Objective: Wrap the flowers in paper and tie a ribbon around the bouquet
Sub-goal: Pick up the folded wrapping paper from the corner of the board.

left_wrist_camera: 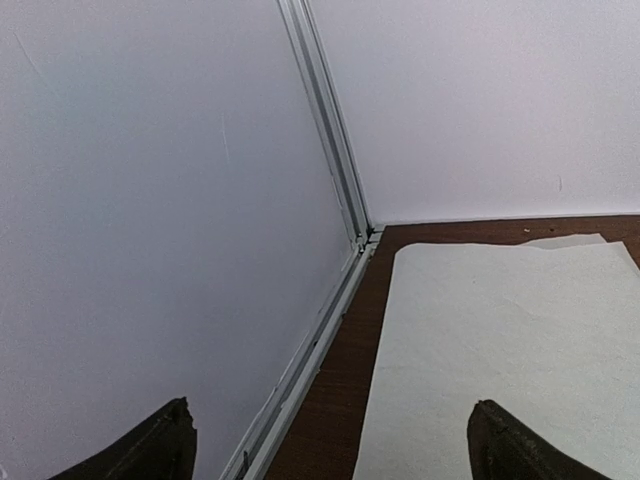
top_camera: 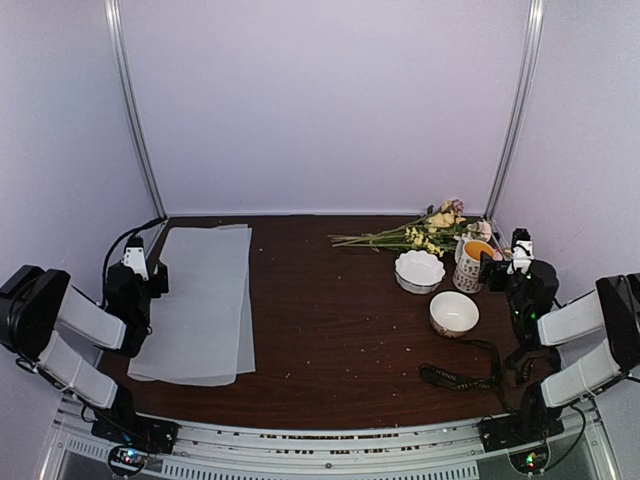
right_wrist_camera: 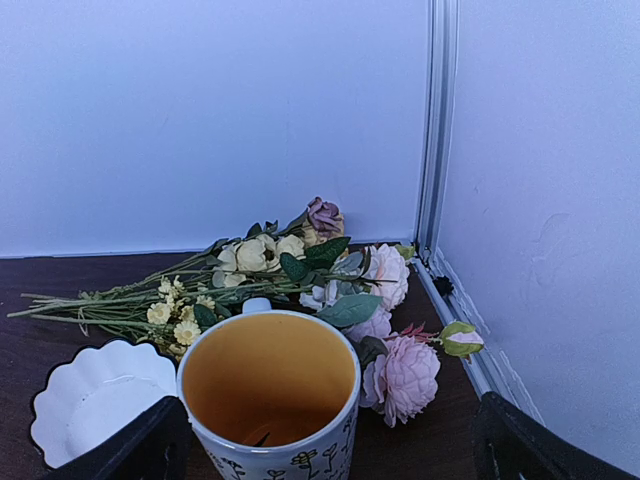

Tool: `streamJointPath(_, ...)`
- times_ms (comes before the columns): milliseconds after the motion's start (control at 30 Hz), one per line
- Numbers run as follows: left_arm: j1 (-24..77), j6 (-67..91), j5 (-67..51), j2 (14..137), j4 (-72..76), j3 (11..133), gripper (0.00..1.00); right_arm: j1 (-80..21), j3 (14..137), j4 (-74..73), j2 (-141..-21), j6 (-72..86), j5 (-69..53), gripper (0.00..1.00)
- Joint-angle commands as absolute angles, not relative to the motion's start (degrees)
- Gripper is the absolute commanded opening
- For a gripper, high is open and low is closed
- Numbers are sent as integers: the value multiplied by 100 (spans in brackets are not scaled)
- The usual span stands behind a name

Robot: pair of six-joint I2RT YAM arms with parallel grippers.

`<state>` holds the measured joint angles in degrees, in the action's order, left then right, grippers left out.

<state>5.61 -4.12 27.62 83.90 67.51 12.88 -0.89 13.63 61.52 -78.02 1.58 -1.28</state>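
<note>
Left gripper: jaws wide apart, empty, at left edge of paper.
Right gripper: released, empty.
Flowers: lying far right; stems point left, blooms right; pale yellow, pink.

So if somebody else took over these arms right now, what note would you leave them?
Left gripper: open, empty, at the left edge of the paper.
Right gripper: open, empty, facing the yellow-lined cup.
The paper lies flat on the left. The flowers lie loose at the back right, beyond the scalloped bowl. The ribbon lies near the right arm's base, in front of the round bowl.
Done: nothing yet.
Left: wrap the flowers, tie the ribbon.
</note>
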Motion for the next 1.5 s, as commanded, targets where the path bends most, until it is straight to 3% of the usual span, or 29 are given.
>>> streamJointPath(0,447,-304,2597,8294,6685,1508,98,-123,1440,6284,-7805,114,-141,100)
streamJointPath(200,264,-274,2109,8032,6242,1582,97,-123,1462,6239,-7811,112,-130,100)
streamJointPath(300,346,-260,2253,7034,4026,2476,98,-65,1444,6196,-7662,248,-110,100)
streamJointPath(467,646,902,2433,7082,1209,4500,89,-45,2768,3259,-6605,738,129,99)
streamJointPath(567,1583,1157,2910,7774,127,5362,89,-126,3784,1553,-6505,1309,-474,79)
streamJointPath(633,2105,1609,2995,8237,-1286,5998,87,-418,4351,561,-6510,1682,-429,71)
streamJointPath(700,2627,2008,2916,8593,-2470,6547,86,-910,4778,-247,-6477,1787,-165,70)
streamJointPath(767,3206,2161,2795,8747,-3203,6754,88,-1522,5130,-933,-6445,1893,263,70)
streamJointPath(833,3714,2321,2540,8854,-3757,6864,97,-2171,5386,-1352,-6502,2074,555,69)
streamJointPath(1133,4115,3261,1818,9576,-4993,6390,98,-4822,6713,-2371,-8141,2192,495,73)
streamJointPath(1467,4046,3076,1851,10561,-4665,6588,98,-5710,7457,-3005,-9423,1716,433,74)
